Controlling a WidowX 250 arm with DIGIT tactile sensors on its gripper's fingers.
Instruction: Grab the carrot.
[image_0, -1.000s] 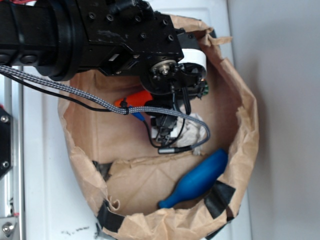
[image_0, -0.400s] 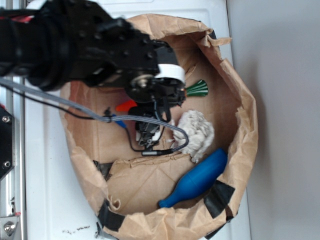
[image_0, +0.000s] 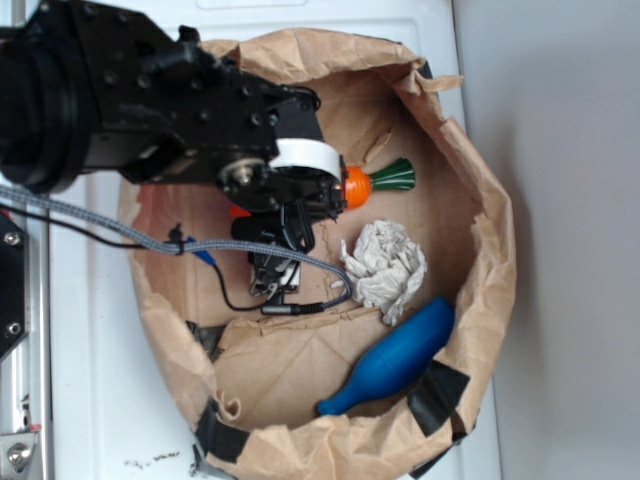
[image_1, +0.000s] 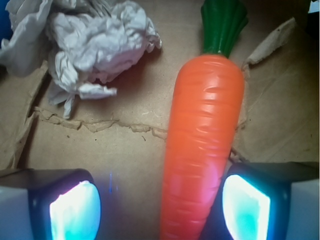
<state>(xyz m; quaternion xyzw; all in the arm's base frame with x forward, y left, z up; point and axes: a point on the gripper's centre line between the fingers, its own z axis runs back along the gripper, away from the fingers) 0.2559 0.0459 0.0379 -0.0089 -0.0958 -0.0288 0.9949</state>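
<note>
In the paper bag: everything here sits on the brown floor of the paper bag (image_0: 480, 300), whose walls are crumpled and patched with black tape.
My pincer: my gripper (image_1: 160, 207) is spread wide, both lit pads low in the wrist view, one at each bottom corner. It holds nothing.
Carrot: the carrot (image_1: 202, 150) lies lengthwise between my fingers, much closer to the right-hand pad in the wrist view; I cannot tell whether it touches that pad. Its green top (image_1: 222, 25) points away from me.
Carrot from outside: the thick orange end and green top (image_0: 392, 178) show past one side of my arm, and a bit of the tip past the other; the middle is hidden beneath me.
Paper ball: a crumpled white paper ball (image_0: 385, 268) sits near the carrot, apart from it, off to the upper left in the wrist view (image_1: 85, 45).
Bottle: a blue bottle (image_0: 392, 358) lies tilted beside the bag wall, just next to the paper ball.
</note>
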